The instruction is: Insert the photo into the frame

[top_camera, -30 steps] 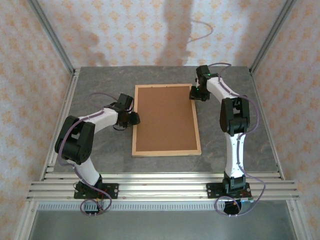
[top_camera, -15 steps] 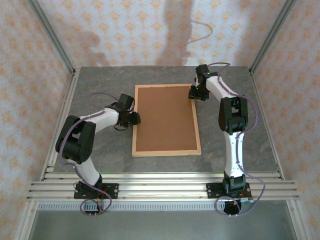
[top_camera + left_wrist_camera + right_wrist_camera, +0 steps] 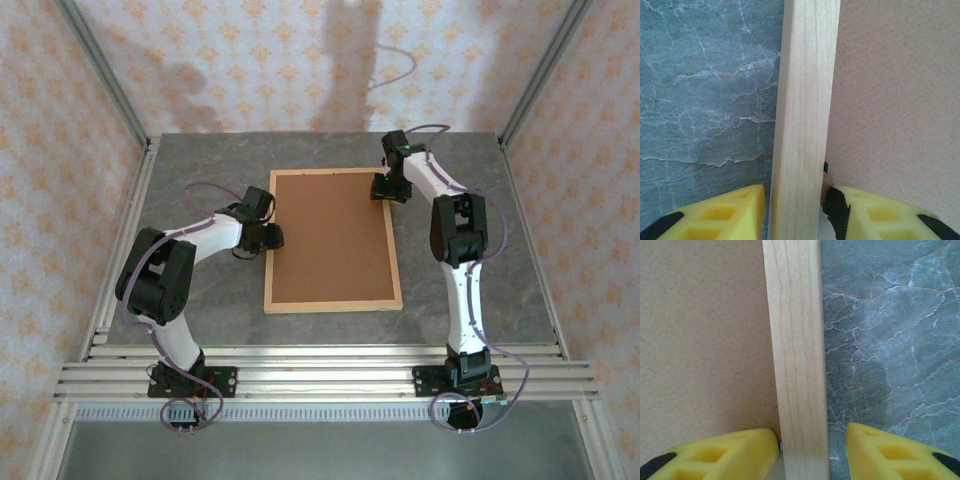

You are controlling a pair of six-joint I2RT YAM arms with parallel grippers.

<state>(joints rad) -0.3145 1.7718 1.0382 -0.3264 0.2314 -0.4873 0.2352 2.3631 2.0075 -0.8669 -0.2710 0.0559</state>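
The frame [image 3: 333,304] of light wood lies flat at the table's middle, with a brown backing board [image 3: 330,235] filling it. The photo is hidden. My left gripper [image 3: 268,237] straddles the frame's left rail [image 3: 805,100] and is part open, the inner pad touching the wood. My right gripper [image 3: 385,190] straddles the right rail [image 3: 795,340] near the far corner. It is open: the inner finger sits on the board [image 3: 705,340] against the rail, and the outer finger [image 3: 890,452] stands apart from the wood over the table.
Grey marbled tabletop [image 3: 200,310] surrounds the frame on all sides. Aluminium posts and patterned walls enclose the table; metal rails [image 3: 320,375] run along the near edge by the arm bases.
The right gripper's jaws have widened off the right rail, and its wrist has shifted slightly leftward. The left arm and the frame have not moved.
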